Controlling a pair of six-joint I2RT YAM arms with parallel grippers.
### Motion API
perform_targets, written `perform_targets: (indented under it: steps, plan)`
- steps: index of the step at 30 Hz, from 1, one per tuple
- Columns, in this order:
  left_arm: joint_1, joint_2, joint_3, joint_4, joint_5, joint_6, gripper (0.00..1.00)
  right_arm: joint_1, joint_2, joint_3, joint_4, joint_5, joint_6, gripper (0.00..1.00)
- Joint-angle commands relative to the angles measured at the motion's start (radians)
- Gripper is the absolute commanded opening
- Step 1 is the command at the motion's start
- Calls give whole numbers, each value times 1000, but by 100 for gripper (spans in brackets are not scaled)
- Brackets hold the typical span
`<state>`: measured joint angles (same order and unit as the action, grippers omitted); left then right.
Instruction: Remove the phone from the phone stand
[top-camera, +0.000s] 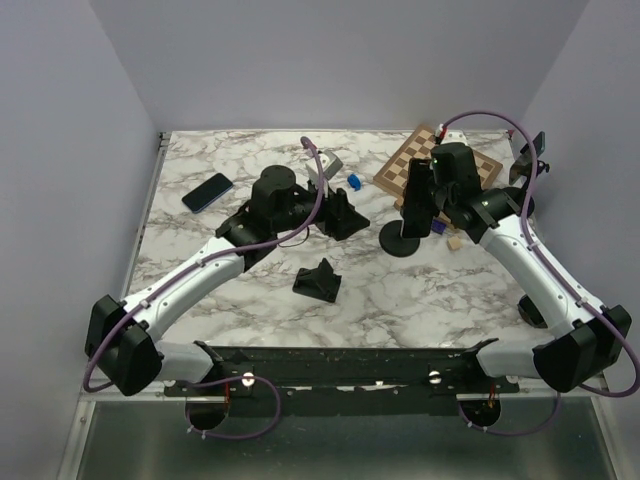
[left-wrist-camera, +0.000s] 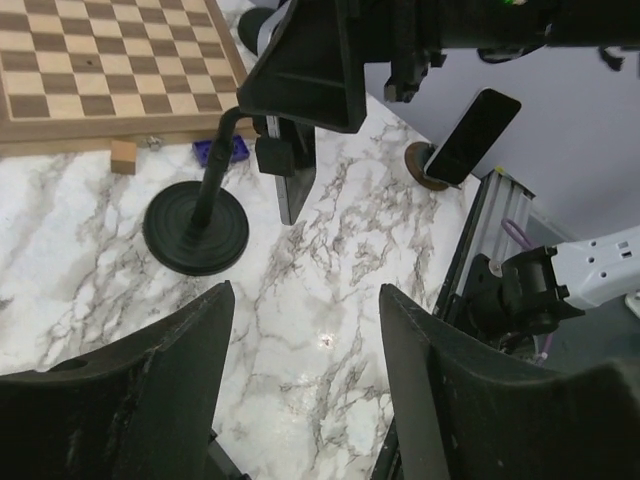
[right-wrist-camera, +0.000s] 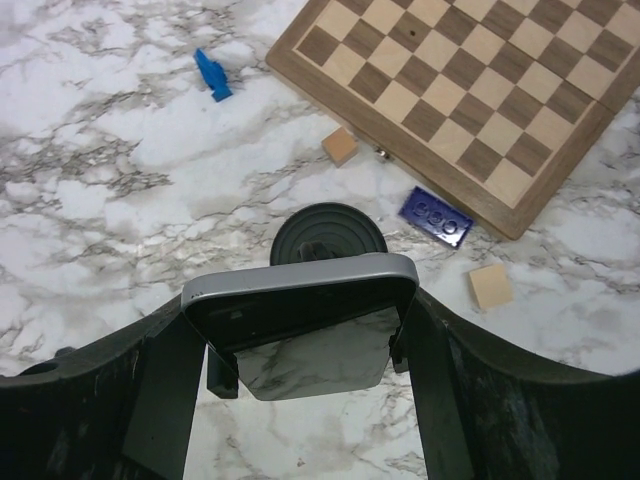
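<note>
A dark phone (top-camera: 414, 193) with a grey rim stands upright in the clamp of a black phone stand with a round base (top-camera: 400, 243). My right gripper (top-camera: 424, 200) is shut on the phone from above. In the right wrist view the phone (right-wrist-camera: 300, 300) sits between my fingers, which touch both of its side edges, with the stand base (right-wrist-camera: 328, 232) below it. My left gripper (top-camera: 345, 215) is open and empty over the marble, left of the stand. Its wrist view (left-wrist-camera: 305, 390) shows the stand base (left-wrist-camera: 195, 230) ahead.
A chessboard (top-camera: 440, 165) lies at the back right, with wooden cubes (right-wrist-camera: 490, 287) and a blue brick (right-wrist-camera: 436, 216) near the stand. A second phone (top-camera: 207, 192) lies flat at the back left. A third phone (left-wrist-camera: 475, 135) leans on a stand at the right edge. A black holder (top-camera: 318, 280) sits mid-table.
</note>
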<state>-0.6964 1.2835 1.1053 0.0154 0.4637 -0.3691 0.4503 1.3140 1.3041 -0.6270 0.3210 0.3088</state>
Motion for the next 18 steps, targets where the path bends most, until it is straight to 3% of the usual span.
perform_targets:
  steps: [1,10,13,18]
  plan:
    - [-20,75,13,47,74,-45,66,16,-18,9,1,-180,66,1]
    - [-52,212,24,161,60,-99,69,45,-43,-41,29,-263,97,1]
    - [-53,251,51,171,85,-119,63,54,-50,-46,34,-260,107,1]
    - [-54,268,44,188,90,-114,63,66,-42,-48,42,-264,114,1]
